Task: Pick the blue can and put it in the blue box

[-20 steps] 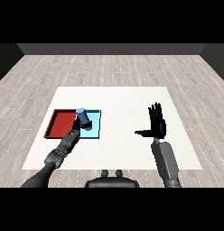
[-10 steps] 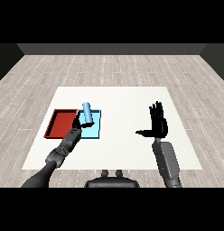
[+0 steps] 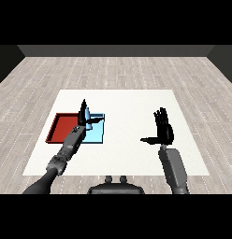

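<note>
The blue can [image 3: 89,117] shows just right of my left hand [image 3: 83,114], over the far part of the light blue tray [image 3: 96,136]. I cannot tell whether it stands or leans, since the hand hides part of it. The left hand's fingers point straight up, open, and are not curled round the can. My right hand [image 3: 163,132] is raised over the table's right side, open, with its thumb pointing left and nothing in it.
A red tray [image 3: 63,129] lies directly left of the light blue tray, the two touching. My left forearm [image 3: 67,148] crosses the seam between the trays. The white table [image 3: 128,108] stretches between the trays and the right hand.
The left hand was curled round the can above the blue tray; its fingers have straightened and let go. The can now sits lower, beside the hand. The right hand has barely moved.
</note>
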